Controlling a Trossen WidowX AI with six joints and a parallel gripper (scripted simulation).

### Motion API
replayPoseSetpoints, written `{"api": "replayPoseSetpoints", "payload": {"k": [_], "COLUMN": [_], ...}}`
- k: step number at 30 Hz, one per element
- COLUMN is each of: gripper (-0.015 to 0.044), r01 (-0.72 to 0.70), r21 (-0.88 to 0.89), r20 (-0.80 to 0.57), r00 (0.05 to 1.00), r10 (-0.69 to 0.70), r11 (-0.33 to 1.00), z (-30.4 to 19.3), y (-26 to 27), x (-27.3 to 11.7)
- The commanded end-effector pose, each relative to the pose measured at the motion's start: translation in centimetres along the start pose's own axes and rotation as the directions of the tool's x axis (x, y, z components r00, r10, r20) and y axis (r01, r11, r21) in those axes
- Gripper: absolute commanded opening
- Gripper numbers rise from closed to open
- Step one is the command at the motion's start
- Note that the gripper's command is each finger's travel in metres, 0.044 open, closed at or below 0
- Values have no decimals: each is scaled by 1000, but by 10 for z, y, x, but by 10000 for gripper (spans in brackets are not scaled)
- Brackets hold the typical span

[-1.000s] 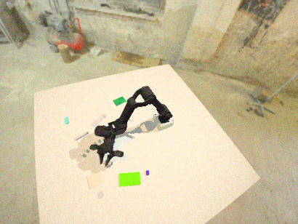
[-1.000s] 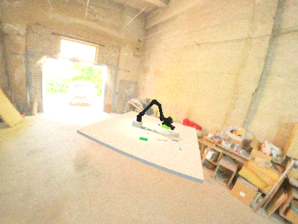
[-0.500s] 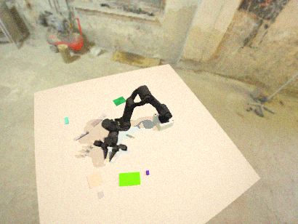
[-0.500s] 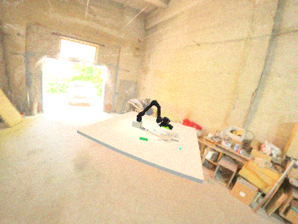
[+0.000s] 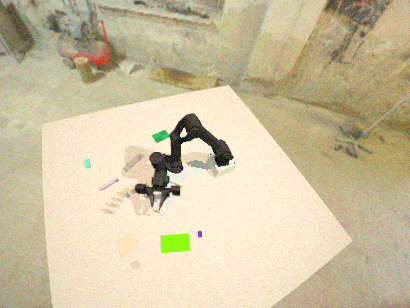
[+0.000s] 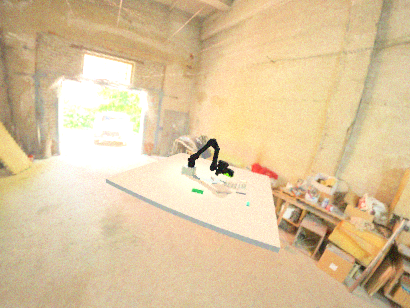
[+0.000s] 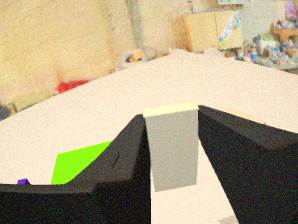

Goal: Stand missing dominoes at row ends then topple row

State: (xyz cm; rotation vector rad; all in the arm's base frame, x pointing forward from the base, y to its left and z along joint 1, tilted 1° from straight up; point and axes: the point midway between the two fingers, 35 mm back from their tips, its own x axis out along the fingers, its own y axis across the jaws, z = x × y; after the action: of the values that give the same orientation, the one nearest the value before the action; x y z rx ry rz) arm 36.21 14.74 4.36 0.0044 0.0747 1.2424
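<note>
My gripper (image 5: 158, 203) (image 7: 169, 118) is shut on a pale upright domino (image 5: 156, 208) (image 7: 173, 150), held between the fingertips. In the top view it is to the right of the row of standing dominoes (image 5: 116, 201), with a gap between. Several pale dominoes stand in that slanting row, left of the gripper; the arm's hand partly crowds its upper right end. The row also shows small and faint in the exterior view (image 6: 238, 185). The wrist view does not show the row. Whether the held domino's foot touches the table is hard to tell.
A bright green rectangle (image 5: 175, 243) (image 7: 82, 161) and a small purple block (image 5: 200, 234) (image 7: 23, 182) lie in front. A peach square (image 5: 127, 244) and small grey square (image 5: 135, 264) lie front left. Two thin bars (image 5: 133, 163) (image 5: 109, 184), a dark green rectangle (image 5: 160, 136) and a teal piece (image 5: 87, 163) lie behind.
</note>
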Motion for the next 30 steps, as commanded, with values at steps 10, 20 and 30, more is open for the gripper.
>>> {"api": "replayPoseSetpoints", "payload": {"k": [10,20,30], "gripper": [107,107,107], "r01": [-50,-50,-55], "r21": [-24,-24,-25], "r20": [31,31,11], "r00": [998,998,998], "r10": [51,51,55], "r11": [998,998,998], "z": [2,2,-30], "y": [20,20,16], "x": [-13,-13,-10]}}
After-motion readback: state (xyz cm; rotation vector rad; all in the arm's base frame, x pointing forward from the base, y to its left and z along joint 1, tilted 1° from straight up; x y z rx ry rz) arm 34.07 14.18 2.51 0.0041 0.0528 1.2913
